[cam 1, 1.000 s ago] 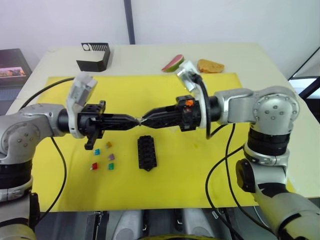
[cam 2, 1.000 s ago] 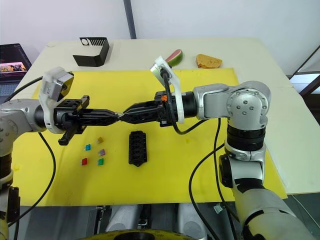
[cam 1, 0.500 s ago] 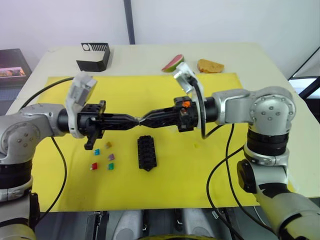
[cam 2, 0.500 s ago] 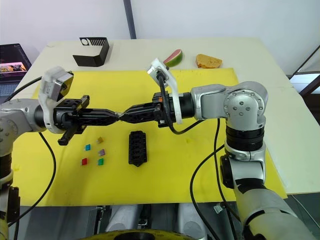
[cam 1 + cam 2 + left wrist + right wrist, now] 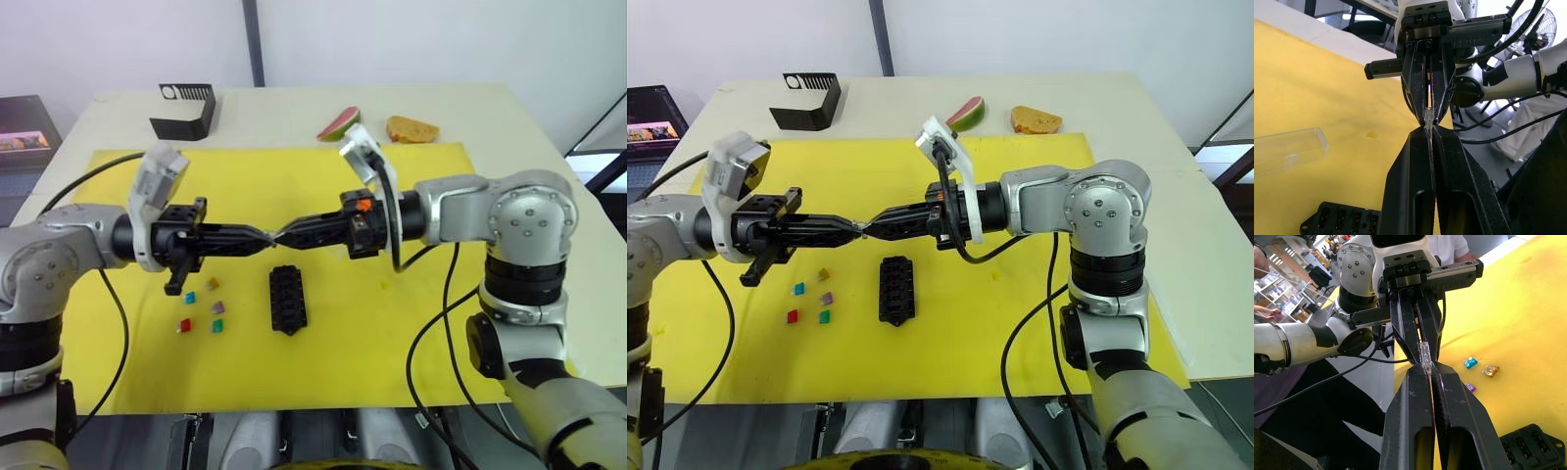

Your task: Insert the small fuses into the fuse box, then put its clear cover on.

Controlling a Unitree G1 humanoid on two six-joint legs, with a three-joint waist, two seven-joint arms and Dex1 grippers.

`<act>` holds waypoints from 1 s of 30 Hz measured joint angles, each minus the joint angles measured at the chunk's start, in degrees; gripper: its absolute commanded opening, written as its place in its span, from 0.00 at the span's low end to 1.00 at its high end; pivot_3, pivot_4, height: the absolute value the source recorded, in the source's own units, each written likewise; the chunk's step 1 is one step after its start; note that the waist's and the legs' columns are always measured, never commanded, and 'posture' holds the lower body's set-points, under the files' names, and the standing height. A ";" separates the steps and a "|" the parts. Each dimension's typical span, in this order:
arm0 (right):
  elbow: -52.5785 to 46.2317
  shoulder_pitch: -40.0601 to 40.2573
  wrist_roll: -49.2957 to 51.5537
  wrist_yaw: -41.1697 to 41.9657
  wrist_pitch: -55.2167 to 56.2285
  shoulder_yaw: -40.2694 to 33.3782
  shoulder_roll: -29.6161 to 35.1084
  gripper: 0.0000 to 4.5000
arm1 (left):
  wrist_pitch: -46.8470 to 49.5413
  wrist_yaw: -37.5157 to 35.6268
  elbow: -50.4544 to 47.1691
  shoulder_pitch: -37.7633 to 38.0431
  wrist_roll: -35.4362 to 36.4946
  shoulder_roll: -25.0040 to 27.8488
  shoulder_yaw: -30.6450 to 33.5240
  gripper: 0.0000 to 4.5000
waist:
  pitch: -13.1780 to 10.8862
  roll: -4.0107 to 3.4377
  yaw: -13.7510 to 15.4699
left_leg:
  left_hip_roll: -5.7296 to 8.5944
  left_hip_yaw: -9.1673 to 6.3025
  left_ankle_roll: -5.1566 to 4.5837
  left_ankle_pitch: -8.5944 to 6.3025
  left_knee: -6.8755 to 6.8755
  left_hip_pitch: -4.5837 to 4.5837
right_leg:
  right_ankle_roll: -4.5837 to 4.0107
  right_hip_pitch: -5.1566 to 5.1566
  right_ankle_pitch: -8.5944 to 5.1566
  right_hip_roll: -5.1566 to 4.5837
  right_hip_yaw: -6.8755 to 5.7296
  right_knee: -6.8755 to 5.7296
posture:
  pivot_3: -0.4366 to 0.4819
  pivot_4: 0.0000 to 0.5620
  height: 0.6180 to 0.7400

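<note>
I am holding one tiny pale fuse (image 5: 1428, 117) in mid-air above the yellow mat (image 5: 323, 196), with my left fingers (image 5: 257, 235) and right fingers (image 5: 284, 237) meeting tip to tip, both pairs pinched together on the same chip. Below the meeting point, the black fuse box (image 5: 287, 298) is lying on the mat, and the loose fuses (image 5: 203, 307) are sitting just to its left. The clear cover (image 5: 1286, 150) is lying on the mat near the fuse box. I judge the handover risky: if one pair lets go while the other is gripping only an edge, the chip could twist, slip and drop onto the mat.
</note>
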State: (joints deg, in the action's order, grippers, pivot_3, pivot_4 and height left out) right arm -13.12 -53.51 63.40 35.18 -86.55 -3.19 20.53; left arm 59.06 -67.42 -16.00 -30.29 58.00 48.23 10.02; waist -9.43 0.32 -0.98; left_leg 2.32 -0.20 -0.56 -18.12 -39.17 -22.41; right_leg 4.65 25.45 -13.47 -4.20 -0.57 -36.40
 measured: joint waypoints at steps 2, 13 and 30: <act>0.00 0.00 0.00 0.00 0.00 0.16 0.08 0.01 | -0.21 0.00 0.00 0.21 -0.04 0.04 -0.08 0.00 | 0.00 0.00 0.00 | 0.00 0.00 0.00 0.00 0.00 0.00 | 0.00 0.00 0.00 0.00 0.00 0.00 | 0.48 0.27 1.00; -12.05 6.09 -17.73 11.92 22.06 20.61 15.18 0.00 | -17.27 -1.28 -6.48 12.85 -17.69 8.10 -4.90 0.98 | -0.01 -0.01 -0.07 | 0.00 0.02 -0.08 -0.05 0.05 -0.01 | 0.00 -0.02 0.00 0.02 0.01 0.18 | 0.48 0.27 1.00; -11.27 12.35 -38.65 23.78 42.48 34.59 16.80 0.00 | -40.17 2.91 -11.43 33.57 -34.40 2.65 -7.92 0.98 | -0.02 0.01 0.34 | -0.03 -0.03 -0.40 -0.24 0.02 0.01 | -0.03 -0.10 -0.01 -0.09 -0.05 0.20 | 0.48 0.27 1.00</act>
State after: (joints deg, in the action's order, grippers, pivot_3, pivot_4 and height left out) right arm -24.39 -41.16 24.75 58.96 -44.08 31.40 37.33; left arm 18.88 -64.51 -27.43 3.27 23.59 50.88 2.10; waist -9.44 0.33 -0.64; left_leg 2.29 -0.23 -0.95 -18.36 -39.15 -22.40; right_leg 4.62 25.35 -13.48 -4.28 -0.62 -36.20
